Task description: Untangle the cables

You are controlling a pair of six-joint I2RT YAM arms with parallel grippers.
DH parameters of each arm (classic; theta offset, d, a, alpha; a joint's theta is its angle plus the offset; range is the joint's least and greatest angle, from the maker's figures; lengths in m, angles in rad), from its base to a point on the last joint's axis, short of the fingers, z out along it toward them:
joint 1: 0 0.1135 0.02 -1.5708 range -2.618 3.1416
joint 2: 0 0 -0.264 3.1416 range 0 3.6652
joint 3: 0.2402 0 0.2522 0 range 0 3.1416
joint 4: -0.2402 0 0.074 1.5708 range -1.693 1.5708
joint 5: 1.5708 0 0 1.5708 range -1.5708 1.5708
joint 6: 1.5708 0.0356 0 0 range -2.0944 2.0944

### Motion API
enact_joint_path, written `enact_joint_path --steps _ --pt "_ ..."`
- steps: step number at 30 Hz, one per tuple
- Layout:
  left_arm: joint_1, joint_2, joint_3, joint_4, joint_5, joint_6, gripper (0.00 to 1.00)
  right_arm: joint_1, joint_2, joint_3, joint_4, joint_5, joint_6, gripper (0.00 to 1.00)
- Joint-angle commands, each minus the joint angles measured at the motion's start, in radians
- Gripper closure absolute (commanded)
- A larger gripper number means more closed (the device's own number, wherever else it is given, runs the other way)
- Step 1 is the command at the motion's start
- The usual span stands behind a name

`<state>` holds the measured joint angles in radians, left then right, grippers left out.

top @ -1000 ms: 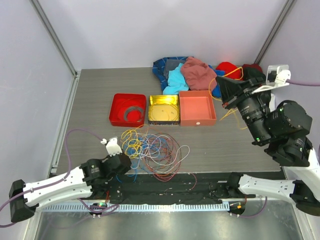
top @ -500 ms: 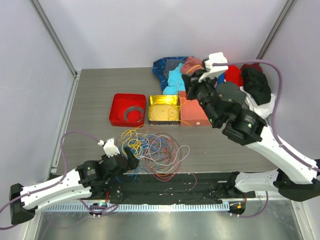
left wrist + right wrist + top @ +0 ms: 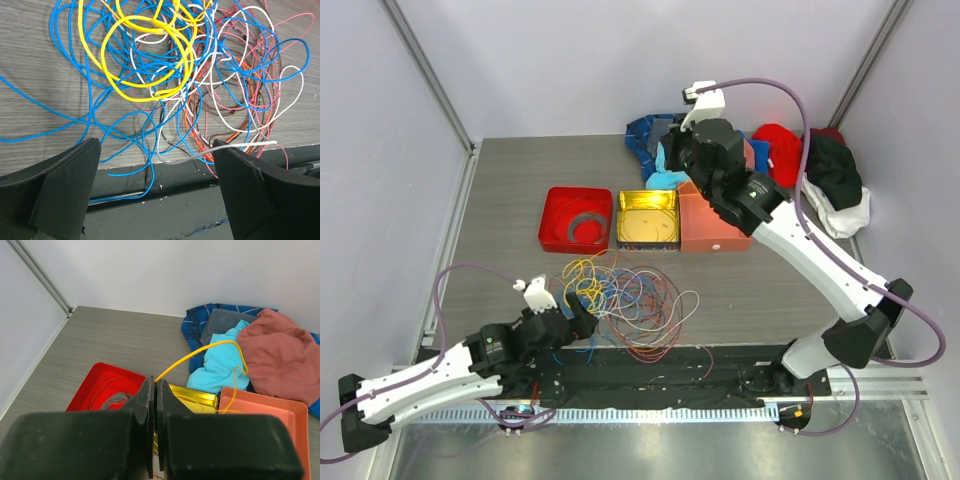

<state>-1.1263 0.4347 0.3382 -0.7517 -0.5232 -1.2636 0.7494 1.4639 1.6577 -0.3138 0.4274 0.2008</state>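
The cables [image 3: 625,298] lie in a loose tangle of blue, yellow, orange, pink and white loops at the table's near edge, seen close in the left wrist view [image 3: 165,75]. My left gripper [image 3: 582,322] sits at the tangle's near left side, open [image 3: 157,175]; a grey-white cable end [image 3: 240,146] and a blue loop cross the gap, ungripped. My right gripper [image 3: 678,162] hangs high over the trays, shut [image 3: 155,384] on a single yellow cable [image 3: 200,352] that arcs up and drops toward the orange tray.
Three square trays stand in a row mid-table: a red tray [image 3: 552,208] holding a grey coil, a yellow tray [image 3: 621,222] and an orange tray [image 3: 715,222]. A heap of coloured clothes [image 3: 780,150] lies behind them. A black strip [image 3: 660,375] runs along the near edge.
My left gripper has gone from shut to wide open beside the tangle. The right arm has swung from the right side leftward over the trays, the yellow cable still pinched.
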Motion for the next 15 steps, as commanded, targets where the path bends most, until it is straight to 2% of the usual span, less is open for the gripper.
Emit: enact_joint_path --steps 1,15 --pt "-0.001 -0.016 -0.001 0.035 -0.028 0.026 0.00 -0.021 0.019 0.031 0.071 -0.061 0.026 0.99" --pt "-0.001 -0.004 0.010 0.037 -0.038 0.030 0.00 -0.033 0.121 0.050 0.140 -0.118 0.052 0.99"
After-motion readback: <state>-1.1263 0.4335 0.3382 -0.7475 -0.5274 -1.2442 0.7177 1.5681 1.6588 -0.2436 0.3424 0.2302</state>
